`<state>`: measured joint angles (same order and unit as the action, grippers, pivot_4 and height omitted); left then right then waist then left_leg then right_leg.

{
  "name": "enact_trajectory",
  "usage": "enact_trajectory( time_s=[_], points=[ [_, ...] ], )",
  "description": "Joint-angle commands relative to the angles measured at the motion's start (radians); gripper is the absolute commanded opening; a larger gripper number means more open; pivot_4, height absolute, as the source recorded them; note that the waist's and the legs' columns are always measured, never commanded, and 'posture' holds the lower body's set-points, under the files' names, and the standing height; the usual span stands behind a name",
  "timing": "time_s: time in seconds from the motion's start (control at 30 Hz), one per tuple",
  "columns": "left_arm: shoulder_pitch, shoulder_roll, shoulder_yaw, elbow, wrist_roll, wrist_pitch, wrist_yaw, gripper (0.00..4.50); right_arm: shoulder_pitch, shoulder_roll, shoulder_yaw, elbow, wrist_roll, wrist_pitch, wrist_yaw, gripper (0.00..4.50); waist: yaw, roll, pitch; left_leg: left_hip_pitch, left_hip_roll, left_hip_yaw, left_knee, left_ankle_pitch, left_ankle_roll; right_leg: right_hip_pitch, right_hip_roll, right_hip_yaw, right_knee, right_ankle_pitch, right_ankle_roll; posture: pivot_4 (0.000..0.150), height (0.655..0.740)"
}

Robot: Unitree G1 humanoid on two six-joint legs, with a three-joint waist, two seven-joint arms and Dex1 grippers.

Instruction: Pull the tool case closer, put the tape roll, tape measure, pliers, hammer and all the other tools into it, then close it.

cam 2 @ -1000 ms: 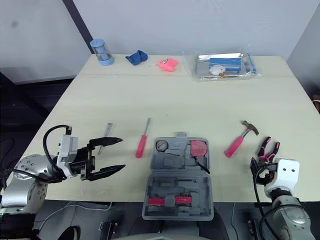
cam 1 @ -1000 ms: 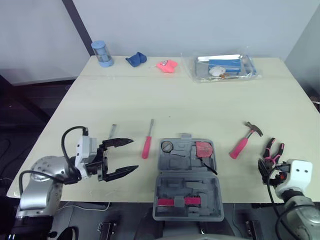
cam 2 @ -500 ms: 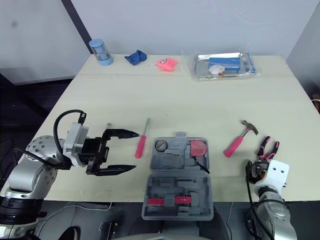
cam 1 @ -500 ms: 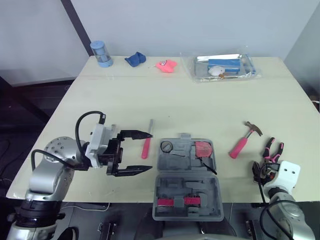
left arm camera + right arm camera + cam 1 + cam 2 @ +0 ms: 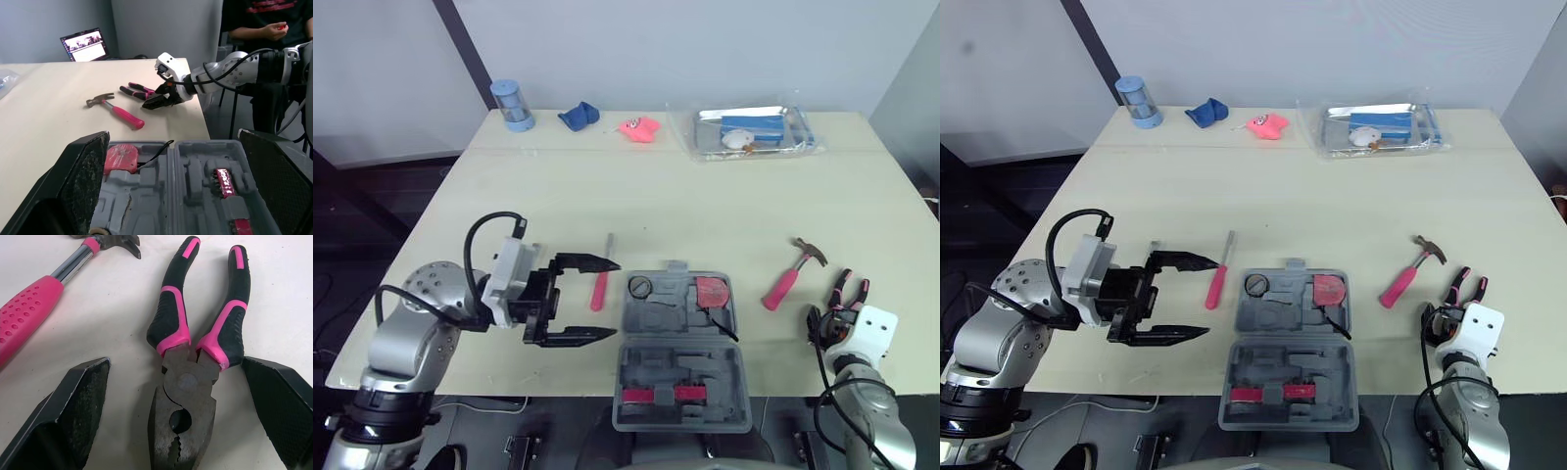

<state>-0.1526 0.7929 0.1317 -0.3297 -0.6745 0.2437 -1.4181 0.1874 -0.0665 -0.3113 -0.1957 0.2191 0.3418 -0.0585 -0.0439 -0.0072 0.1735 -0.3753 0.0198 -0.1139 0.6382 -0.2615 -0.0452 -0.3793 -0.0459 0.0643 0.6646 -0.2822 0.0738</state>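
Note:
The grey tool case [image 5: 680, 343] lies open at the table's near edge, with a red tape measure [image 5: 712, 291] and a round tool [image 5: 640, 286] in its far half. My left gripper [image 5: 612, 299] is open just left of the case, its fingers [image 5: 83, 176] pointing at it. A pink screwdriver [image 5: 600, 286] lies left of the case. The pink-handled hammer [image 5: 788, 279] lies right of the case. Further right, the pink-and-black pliers [image 5: 193, 357] lie flat on the table. My right gripper [image 5: 178, 431] is open, one finger on each side of their head.
Along the far edge stand a blue cylinder [image 5: 514, 105], a blue cloth [image 5: 578, 116], a pink object [image 5: 640, 128] and a clear bag [image 5: 749, 132] of items. A person [image 5: 274, 24] sits beyond the table's right end. The case overhangs the near edge.
My left gripper has moved right, from the table's left part to just beside the case, and stayed open. The right gripper has shifted slightly at the pliers.

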Motion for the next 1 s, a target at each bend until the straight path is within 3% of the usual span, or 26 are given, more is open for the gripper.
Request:
enact_trajectory(
  time_s=[0.03, 0.17, 0.2, 0.27, 0.47, 0.5, 1.0],
  points=[
    [-0.014, 0.004, -0.001, -0.025, -0.021, 0.001, -0.003, 4.50, 0.012, 0.008, -0.020, 0.025, -0.009, 0.003, -0.025, 4.47, 0.000, 0.000, 0.000, 0.000, 0.000, 0.000, 0.000, 0.000, 0.000, 0.000, 0.000, 0.000, 0.000, 0.000, 0.000, 0.150, 0.7400],
    [-0.019, 0.004, -0.004, -0.014, -0.019, -0.004, -0.011, 4.50, 0.019, 0.012, -0.017, 0.028, -0.013, 0.001, -0.029, 4.47, 0.000, 0.000, 0.000, 0.000, 0.000, 0.000, 0.000, 0.000, 0.000, 0.000, 0.000, 0.000, 0.000, 0.000, 0.000, 0.150, 0.7400],
    [-0.019, 0.004, -0.005, -0.012, -0.018, -0.007, -0.015, 4.50, 0.020, 0.013, -0.017, 0.030, -0.014, 0.000, -0.030, 4.09, 0.000, 0.000, 0.000, 0.000, 0.000, 0.000, 0.000, 0.000, 0.000, 0.000, 0.000, 0.000, 0.000, 0.000, 0.000, 0.150, 0.7400],
    [-0.021, 0.006, -0.004, -0.006, -0.020, -0.009, -0.022, 4.50, 0.023, 0.015, -0.015, 0.029, -0.015, 0.001, -0.030, 3.72, 0.000, 0.000, 0.000, 0.000, 0.000, 0.000, 0.000, 0.000, 0.000, 0.000, 0.000, 0.000, 0.000, 0.000, 0.000, 0.150, 0.7400],
    [-0.020, 0.012, 0.003, 0.004, -0.020, -0.017, -0.045, 4.50, 0.039, 0.019, -0.010, 0.029, -0.022, -0.008, -0.028, 1.14, 0.003, -0.001, 0.000, 0.000, 0.000, 0.000, 0.000, 0.000, 0.000, 0.000, 0.000, 0.000, 0.000, 0.000, 0.000, 0.150, 0.7400],
    [-0.020, 0.012, 0.003, 0.005, -0.020, -0.018, -0.047, 4.50, 0.041, 0.020, -0.010, 0.028, -0.022, -0.009, -0.028, 0.97, 0.003, -0.001, 0.000, 0.000, 0.000, 0.000, 0.000, 0.000, 0.000, 0.000, 0.000, 0.000, 0.000, 0.000, 0.000, 0.150, 0.7400],
    [-0.024, 0.003, 0.005, 0.001, -0.038, -0.012, -0.039, 4.50, 0.045, -0.001, -0.047, 0.016, -0.002, -0.033, -0.011, 0.98, 0.004, -0.001, 0.000, 0.000, 0.000, -0.001, 0.000, 0.000, 0.000, 0.000, 0.000, -0.001, 0.000, 0.000, 0.000, 0.150, 0.7400]
  ],
)
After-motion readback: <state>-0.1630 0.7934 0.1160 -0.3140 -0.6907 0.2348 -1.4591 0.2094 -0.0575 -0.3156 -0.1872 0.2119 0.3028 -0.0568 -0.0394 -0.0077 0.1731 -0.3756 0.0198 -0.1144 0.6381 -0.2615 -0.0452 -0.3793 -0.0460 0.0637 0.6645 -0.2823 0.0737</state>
